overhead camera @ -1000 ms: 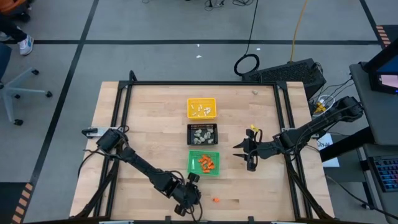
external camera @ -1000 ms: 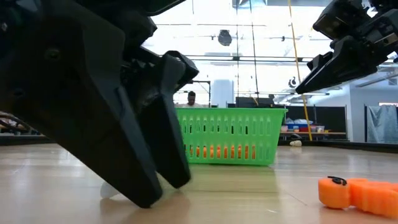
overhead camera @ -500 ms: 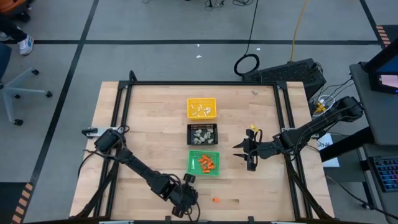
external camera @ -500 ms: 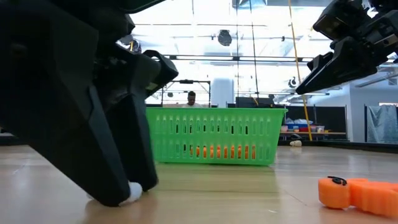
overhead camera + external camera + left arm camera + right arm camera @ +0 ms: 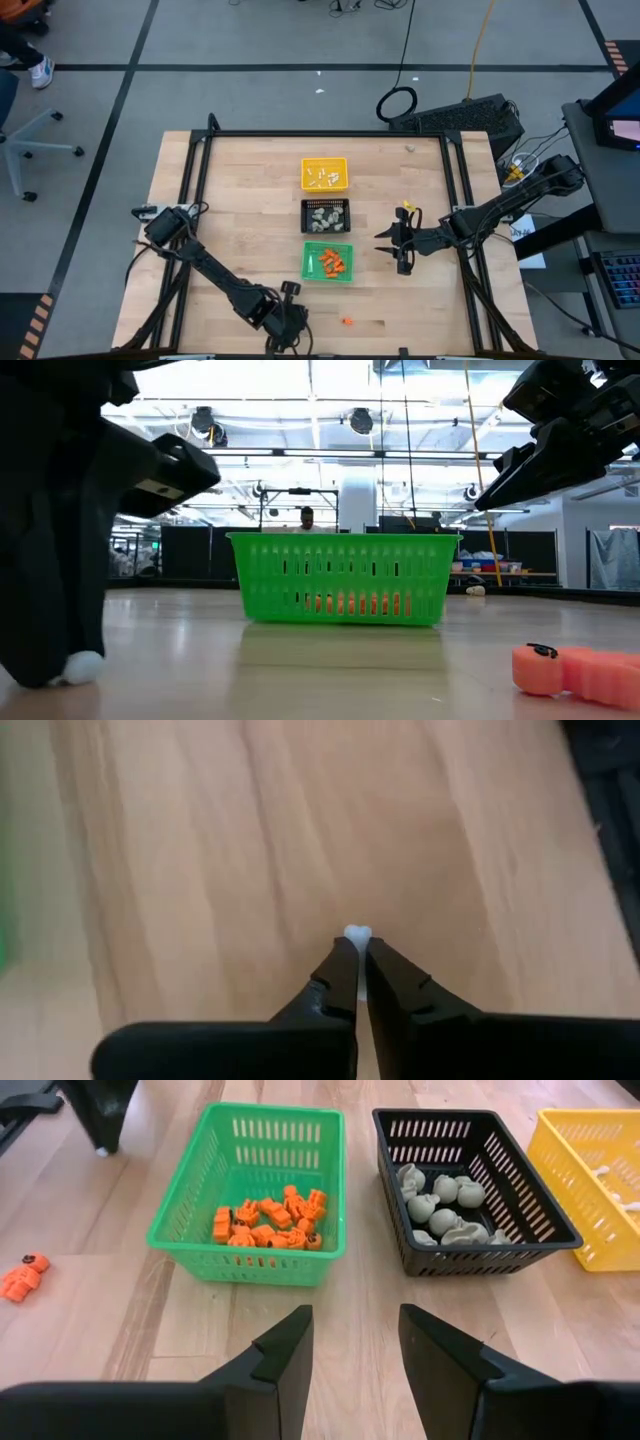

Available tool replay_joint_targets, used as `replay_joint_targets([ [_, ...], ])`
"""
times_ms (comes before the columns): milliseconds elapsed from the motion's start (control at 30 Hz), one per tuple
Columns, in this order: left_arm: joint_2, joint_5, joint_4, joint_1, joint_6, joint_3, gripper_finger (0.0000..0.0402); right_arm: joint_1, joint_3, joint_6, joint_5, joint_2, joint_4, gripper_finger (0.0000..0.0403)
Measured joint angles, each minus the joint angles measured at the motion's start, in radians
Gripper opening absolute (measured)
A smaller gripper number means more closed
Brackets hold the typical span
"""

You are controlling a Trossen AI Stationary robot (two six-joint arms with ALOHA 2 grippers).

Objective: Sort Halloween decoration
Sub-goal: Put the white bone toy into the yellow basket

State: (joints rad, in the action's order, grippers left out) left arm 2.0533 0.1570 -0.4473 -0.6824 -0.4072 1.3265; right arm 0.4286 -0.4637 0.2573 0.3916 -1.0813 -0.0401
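Note:
Near the table's front edge, left of the middle, my left gripper [image 5: 283, 328] is shut on a tiny white piece [image 5: 357, 933] of the Halloween decoration. A loose orange piece [image 5: 347, 322] lies on the wood to its right. The green tray [image 5: 328, 261] holds orange pieces, the black tray [image 5: 326, 215] beige-grey lumps and the yellow tray [image 5: 324, 173] thin white sticks. My right gripper [image 5: 355, 1330] hangs open above the table, right of the green tray, with nothing between its fingers. My left gripper pinches the white piece between its two fingertips [image 5: 340, 960], and the piece's rounded end [image 5: 357, 932] sticks out just past them. The fingers come steeply from above. In the low view the piece [image 5: 82, 665] sits right at the wood; whether it touches, I cannot tell.
The three trays stand in a row down the table's middle, yellow farthest, green nearest. Black frame rails [image 5: 200, 190] run along the table's left, far and right sides. Bare wood [image 5: 250, 240] lies between the trays and the left rail.
My left gripper has shut on the white piece and gone toward the table's left edge along the near edge, rolling as it went. The white piece has travelled with it. My right arm has kept still.

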Motion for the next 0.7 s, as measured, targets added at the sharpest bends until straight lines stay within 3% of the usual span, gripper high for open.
replay_joint_targets([
  [400, -0.111, 0.063, -0.269, -0.021, -0.181, -0.006, 0.0008, 0.000, 0.000, -0.001, 0.000, 0.000, 0.002, 0.0134],
  [700, -0.120, 0.096, -0.347, 0.009, -0.289, -0.023, 0.0008, 0.006, 0.000, -0.004, 0.000, 0.000, 0.005, 0.0134],
])
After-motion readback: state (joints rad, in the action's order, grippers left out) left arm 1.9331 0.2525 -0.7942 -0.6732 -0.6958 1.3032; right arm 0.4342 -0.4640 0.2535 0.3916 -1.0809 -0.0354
